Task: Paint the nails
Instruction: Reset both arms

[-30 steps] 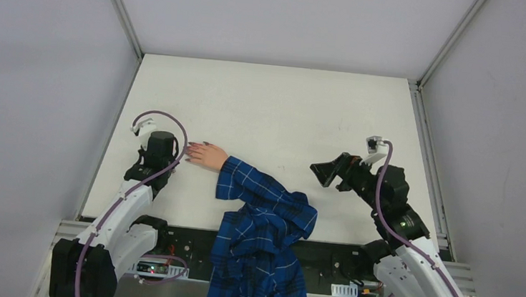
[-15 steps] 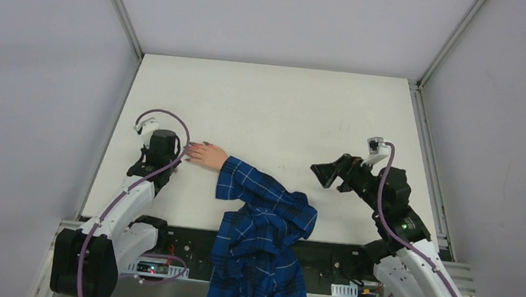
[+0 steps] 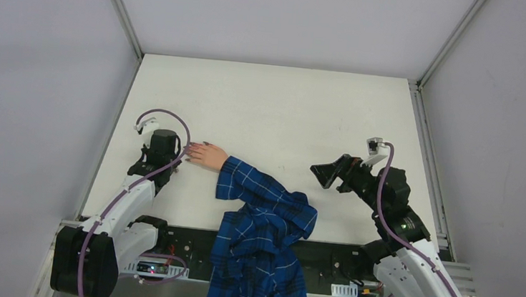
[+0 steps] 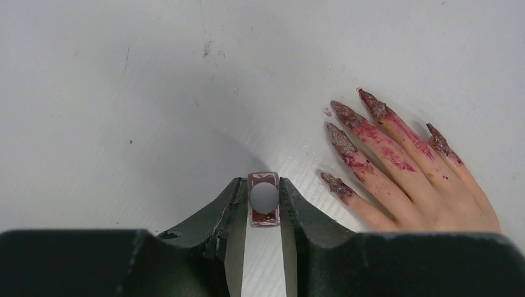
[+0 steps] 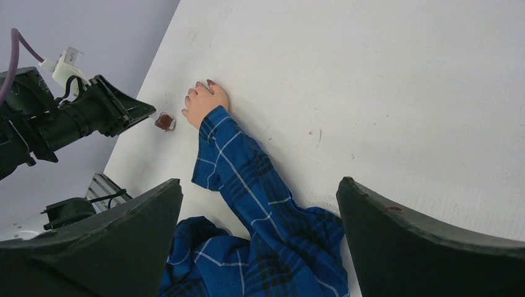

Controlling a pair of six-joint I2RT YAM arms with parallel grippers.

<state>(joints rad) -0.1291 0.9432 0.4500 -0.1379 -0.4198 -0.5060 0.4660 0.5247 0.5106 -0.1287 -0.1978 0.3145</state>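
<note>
A pale hand (image 4: 427, 185) in a blue plaid sleeve (image 3: 263, 199) lies flat on the white table (image 3: 285, 107). Its nails (image 4: 347, 114) are long and dark reddish-purple, and red smears run down the fingers. My left gripper (image 4: 264, 185) is shut on a small bottle of dark red polish with a white cap (image 4: 264, 198), which stands on the table just left of the fingertips. The bottle also shows in the right wrist view (image 5: 164, 121) beside the hand (image 5: 207, 102). My right gripper (image 5: 260, 182) is wide open and empty, raised over the table's right part (image 3: 322, 174).
The plaid shirt bunches up and hangs over the table's near edge (image 3: 261, 263) between the two arm bases. Grey walls and metal rails (image 3: 122, 21) border the table on the left, right and far sides.
My left gripper has shifted very slightly toward the hand with the bottle. The right arm has barely moved.
</note>
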